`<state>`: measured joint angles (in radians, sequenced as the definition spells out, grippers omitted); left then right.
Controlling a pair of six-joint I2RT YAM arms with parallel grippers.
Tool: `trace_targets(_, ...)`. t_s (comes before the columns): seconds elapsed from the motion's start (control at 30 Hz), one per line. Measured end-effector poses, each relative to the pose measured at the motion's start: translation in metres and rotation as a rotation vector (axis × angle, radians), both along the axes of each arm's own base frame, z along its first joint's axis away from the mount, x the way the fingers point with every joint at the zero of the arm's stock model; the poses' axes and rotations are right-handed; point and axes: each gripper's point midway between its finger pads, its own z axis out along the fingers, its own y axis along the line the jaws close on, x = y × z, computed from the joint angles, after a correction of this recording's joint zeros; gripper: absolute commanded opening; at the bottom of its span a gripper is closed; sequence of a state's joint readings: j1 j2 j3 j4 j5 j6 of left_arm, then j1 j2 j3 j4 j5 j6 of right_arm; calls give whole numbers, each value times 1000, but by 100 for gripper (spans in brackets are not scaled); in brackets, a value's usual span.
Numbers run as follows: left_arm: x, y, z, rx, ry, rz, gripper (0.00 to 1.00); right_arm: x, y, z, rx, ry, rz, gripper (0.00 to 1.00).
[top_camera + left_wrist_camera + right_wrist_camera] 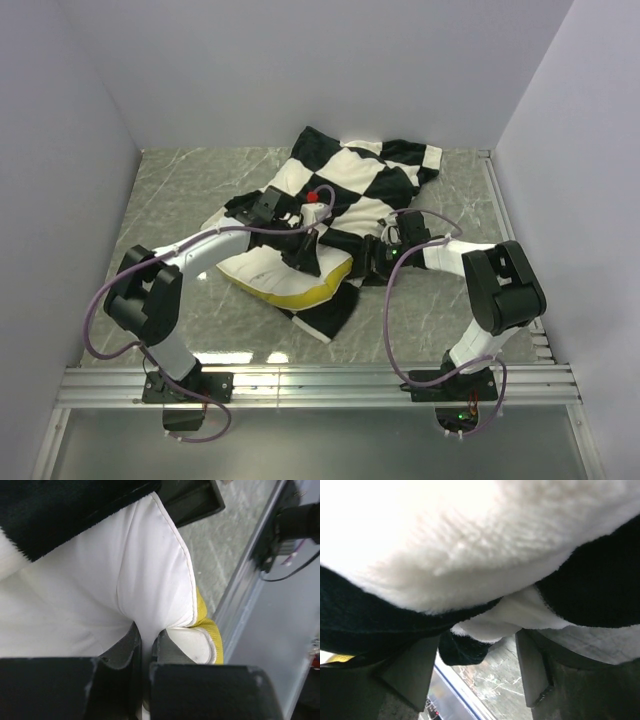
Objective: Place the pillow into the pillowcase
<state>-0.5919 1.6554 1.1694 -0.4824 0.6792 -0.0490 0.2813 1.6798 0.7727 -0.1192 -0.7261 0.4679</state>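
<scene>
The cream-white pillow (pixel 268 272) with its yellow band (pixel 318 293) lies at the table's middle, its far side under the black-and-white checked pillowcase (pixel 360 175). My left gripper (pixel 305 256) is shut on a pinched fold of the pillow (pixel 100 595) next to the yellow band (pixel 212 630); black pillowcase fabric (pixel 55 510) overlaps the pillow just beyond. My right gripper (pixel 376 256) sits at the pillowcase's near edge, to the right of the pillow. Its fingers (pixel 532 665) stand apart, and a drooping edge of the pillowcase (pixel 470 647) hangs between their tips, not squeezed.
Grey marble table (pixel 190 190) with white walls on three sides. A metal rail (pixel 320 380) runs along the near edge by the arm bases, and another rail (pixel 505 220) along the right side. A pillowcase corner (pixel 330 315) lies in front of the pillow.
</scene>
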Motion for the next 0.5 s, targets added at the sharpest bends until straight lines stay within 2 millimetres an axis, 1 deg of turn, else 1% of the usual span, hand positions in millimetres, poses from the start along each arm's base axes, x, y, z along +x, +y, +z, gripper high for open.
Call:
trace_targets(0.03, 1, 0, 2, -13, 11, 5, 0, 0, 1, 1, 4, 0, 0, 75)
trace_targets(0.07, 2, 0, 5, -28, 22, 11, 0, 0, 2, 2, 11, -3, -2, 74)
trace_targets(0.13, 4, -1, 10, -57, 41, 19, 0, 1, 3, 3, 21, -9, -13, 67)
trace_targets(0.17, 5, -2, 12, -72, 46, 21, 0, 2, 3, 2, 24, -14, -20, 41)
trace_targets(0.2, 5, -3, 14, -82, 51, 25, 0, 4, 4, 2, 27, -18, -22, 23)
trace_targets(0.23, 6, -5, 16, -91, 52, 29, 0, 6, 4, 0, 26, -19, -33, 0)
trace_targets(0.3, 9, -8, 19, -105, 51, 42, 0, 9, 8, 2, 48, -14, -46, 0)
trace_targets(0.37, 13, -10, 20, -111, 48, 60, 0, 8, 14, 11, 88, -14, -39, 0)
trace_targets(0.43, 20, -11, 19, -106, 33, 97, 0, 2, 21, 25, 124, -36, 2, 0)
trace_targets(0.5, 34, -10, 17, -85, -3, 162, 0, -11, 31, 47, 164, -66, 73, 0)
